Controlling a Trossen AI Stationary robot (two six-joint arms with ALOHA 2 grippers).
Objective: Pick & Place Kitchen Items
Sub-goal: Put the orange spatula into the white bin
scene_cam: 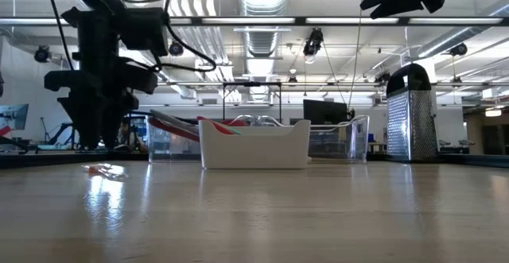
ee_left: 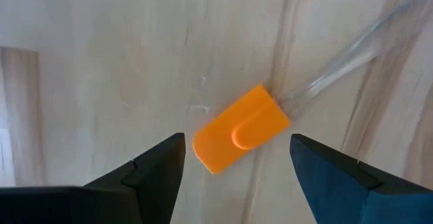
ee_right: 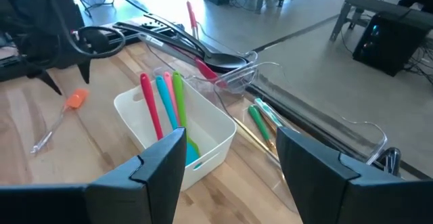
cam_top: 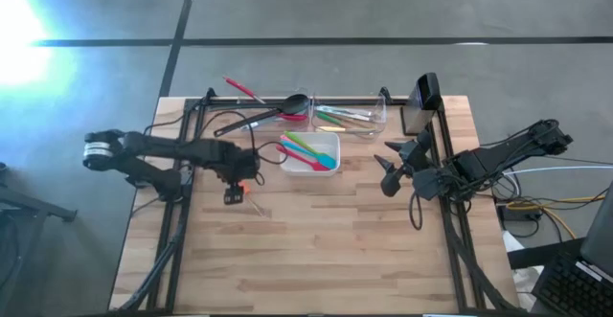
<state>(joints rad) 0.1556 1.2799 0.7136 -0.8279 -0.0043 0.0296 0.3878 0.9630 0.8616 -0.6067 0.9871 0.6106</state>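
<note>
Orange spatula [ee_left: 240, 129] below open-fingered left gripper [ee_left: 237, 158]

Left pincer [cam_top: 233, 194] low over the table, fingers spread; right pincer [cam_top: 387, 167] raised, fingers apart

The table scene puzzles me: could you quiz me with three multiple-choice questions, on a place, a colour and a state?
1. Where is the orange spatula?
A. in the white dish
B. flat on the table
C. in a clear bin

2. What colours are the utensil handles in the white dish?
A. red, blue, green
B. all black
C. all yellow

3. How is the left gripper?
A. shut on the spatula
B. open above it
C. out of view

B: the spatula lies on bare wood.
A: such handles show.
B: the fingers stand apart on either side.
</note>
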